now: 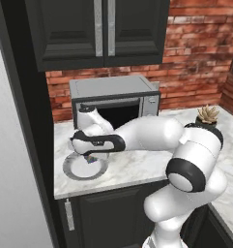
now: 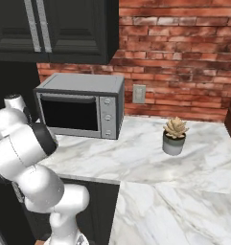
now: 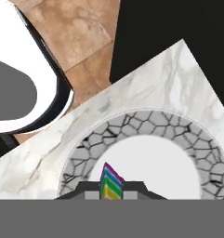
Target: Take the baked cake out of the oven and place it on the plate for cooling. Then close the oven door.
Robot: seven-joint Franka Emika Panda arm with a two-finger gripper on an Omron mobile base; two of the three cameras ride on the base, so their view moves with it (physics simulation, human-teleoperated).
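Observation:
The rainbow-striped cake [image 3: 110,184] sits pinched between my gripper's [image 3: 111,191] two dark fingers, just above the white middle of the plate [image 3: 150,122]. That plate has a grey cracked-pattern rim and lies near the counter's front left corner [image 1: 71,170]. In the left base view my arm reaches left across the counter, and the gripper [image 1: 91,158] points down over the plate with a bit of the colourful cake [image 1: 91,159] showing under it. The oven and the oven door are in view.
A silver toaster oven [image 1: 115,101] [image 2: 81,112] stands at the back of the marble counter, right behind my arm. A potted succulent [image 1: 207,116] [image 2: 175,136] sits further right. Dark cabinets hang above. Brown floor tiles [image 3: 76,32] lie beyond the counter's edge.

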